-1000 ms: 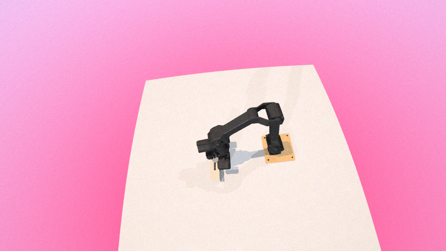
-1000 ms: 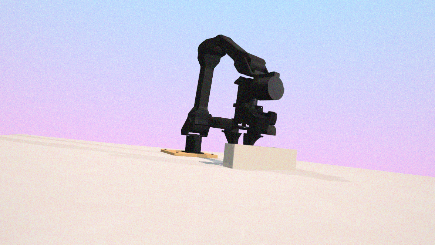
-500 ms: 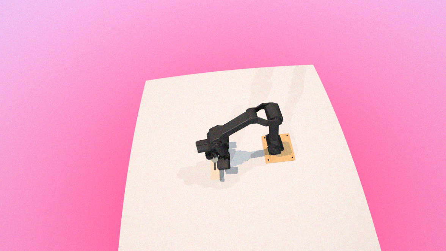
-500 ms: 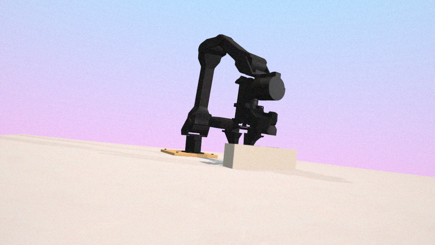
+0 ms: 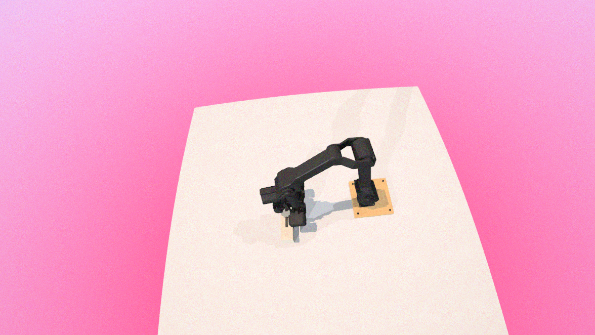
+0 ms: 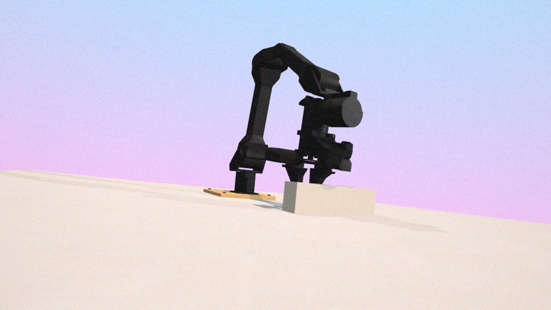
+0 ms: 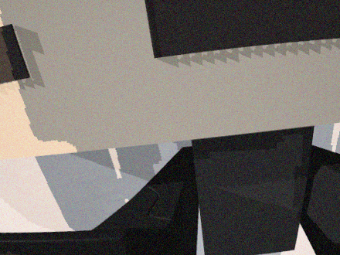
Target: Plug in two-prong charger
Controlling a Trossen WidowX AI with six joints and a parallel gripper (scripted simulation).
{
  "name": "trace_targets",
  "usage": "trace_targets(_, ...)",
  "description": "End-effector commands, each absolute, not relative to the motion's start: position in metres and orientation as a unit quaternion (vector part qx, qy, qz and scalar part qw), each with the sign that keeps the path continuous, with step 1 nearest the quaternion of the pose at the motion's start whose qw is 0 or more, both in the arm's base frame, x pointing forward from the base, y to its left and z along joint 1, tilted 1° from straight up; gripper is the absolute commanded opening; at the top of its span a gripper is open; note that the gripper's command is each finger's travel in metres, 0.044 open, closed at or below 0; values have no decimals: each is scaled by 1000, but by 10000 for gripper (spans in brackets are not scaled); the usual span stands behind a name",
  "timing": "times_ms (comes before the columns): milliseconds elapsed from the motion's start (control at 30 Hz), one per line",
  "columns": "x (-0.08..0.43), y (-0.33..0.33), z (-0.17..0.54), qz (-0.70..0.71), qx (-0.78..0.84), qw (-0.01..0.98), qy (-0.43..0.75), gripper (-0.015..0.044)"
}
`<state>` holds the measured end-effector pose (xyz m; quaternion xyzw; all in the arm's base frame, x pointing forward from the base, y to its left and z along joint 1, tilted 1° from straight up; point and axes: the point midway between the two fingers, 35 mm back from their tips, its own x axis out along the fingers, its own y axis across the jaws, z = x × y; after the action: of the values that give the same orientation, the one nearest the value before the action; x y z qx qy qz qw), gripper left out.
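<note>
The pale power strip (image 5: 287, 235) (image 6: 335, 202) (image 7: 96, 96) lies on the table. Its top carries two dark raised panels, a large one (image 7: 247, 23) at the top of the wrist view and one at the left edge (image 7: 8, 56). My gripper (image 6: 307, 180) (image 7: 232, 152) points down and is shut on a dark block, seemingly the charger (image 7: 251, 197). The block stands at the strip's arm-side long edge, its upper end cut off by that edge in the wrist view. The prongs are hidden. In the exterior view the strip hides the fingertips.
The arm's base stands on an orange mounting plate (image 5: 357, 213) (image 6: 219, 193), behind the strip in the exterior view. The arm arches over from there. The white table top (image 5: 333, 283) (image 6: 154, 246) has its far edge behind the arm in the top view. Arm shadows fall around the strip.
</note>
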<state>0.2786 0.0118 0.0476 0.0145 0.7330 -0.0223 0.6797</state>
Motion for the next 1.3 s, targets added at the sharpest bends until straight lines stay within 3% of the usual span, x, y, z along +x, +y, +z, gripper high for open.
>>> trace_targets(0, 289, 10, 48, -24, 14, 691, 722, 0)
trace_targets(933, 283, 11, 47, -22, 14, 679, 734, 0)
trace_targets(1267, 283, 11, 47, -22, 14, 679, 734, 263)
